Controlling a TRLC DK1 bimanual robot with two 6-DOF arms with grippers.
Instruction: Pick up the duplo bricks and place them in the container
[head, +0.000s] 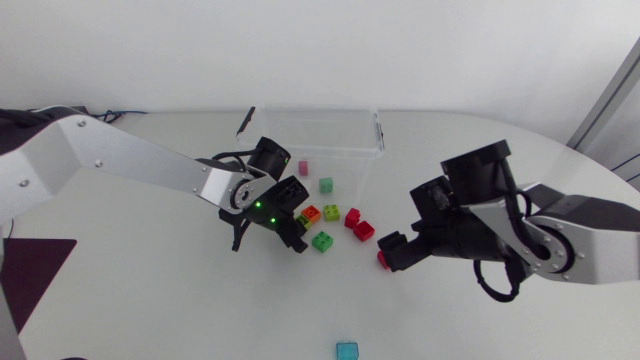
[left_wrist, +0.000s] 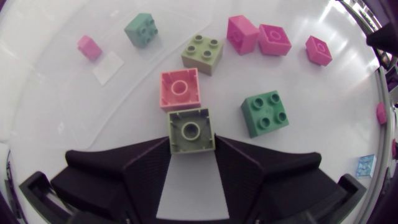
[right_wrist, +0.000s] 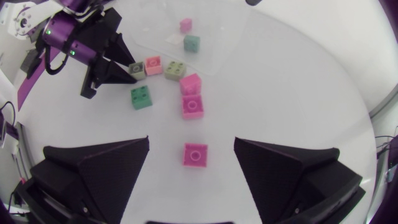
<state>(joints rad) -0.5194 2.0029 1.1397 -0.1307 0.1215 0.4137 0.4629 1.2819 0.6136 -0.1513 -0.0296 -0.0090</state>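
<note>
White worktop (head: 150, 290) carries most bricks, a pink and a mint one already in the clear container (head: 320, 130): left fingers (left_wrist: 143, 171) clamp an olive brick (left_wrist: 191, 129), right fingers (right_wrist: 106, 168) spread above a pink brick (right_wrist: 195, 154).

Reads as a robotics lab or test cell; plain white bench (head: 150, 300) with a rounded edge; silver-grey left arm (head: 130, 160) and right arm (head: 590, 230) coming in from either side, black joints, a green light (head: 258, 207) glowing on the left; toy bricks (head: 322, 240) in bright colours scattered in and beside a clear container (head: 315, 130).
</note>
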